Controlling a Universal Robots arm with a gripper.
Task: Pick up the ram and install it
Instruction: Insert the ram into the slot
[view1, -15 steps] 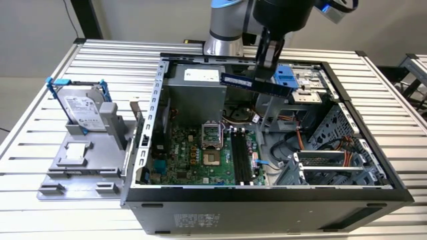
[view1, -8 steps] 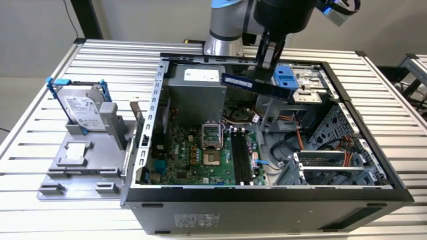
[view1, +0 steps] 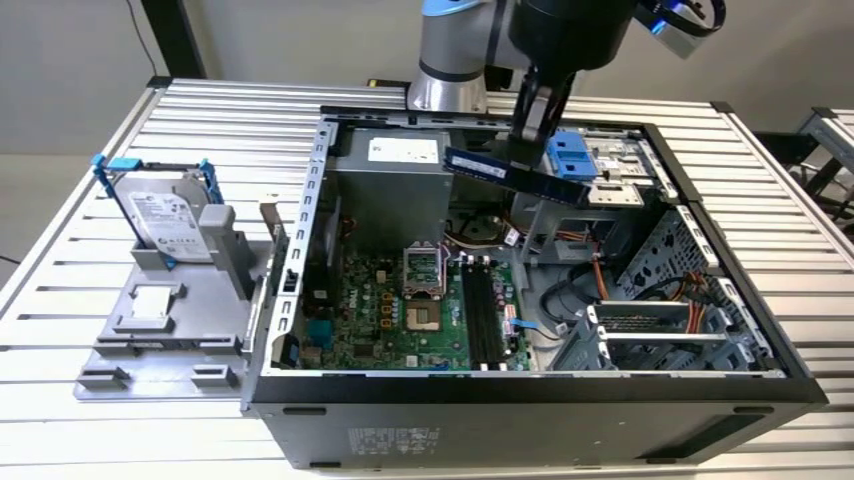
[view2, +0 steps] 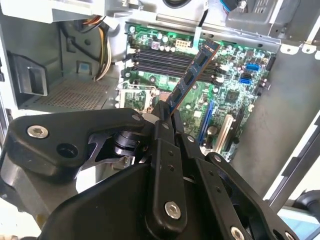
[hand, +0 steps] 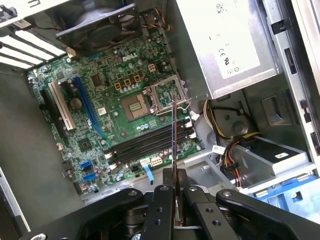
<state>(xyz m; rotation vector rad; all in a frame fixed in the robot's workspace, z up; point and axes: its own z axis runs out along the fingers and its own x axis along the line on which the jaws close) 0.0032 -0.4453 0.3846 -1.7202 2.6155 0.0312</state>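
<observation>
Hard drive (view1: 171, 218): left of frame in the exterior view, upright in a grey holder (view1: 174, 340).
Motherboard (view1: 400, 310): centre, on the floor of the open case (view1: 534, 410).
Ram (view1: 514, 175): upper centre-right, tilted, above the case, well apart from the black slots (view1: 483, 318).
Gripper (view1: 531, 138): fingers clamped tight on the ram.

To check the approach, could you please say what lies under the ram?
The ram, held by the claw, hangs over the motherboard and its black slots in the case; the claw hides its gripped end.
</observation>
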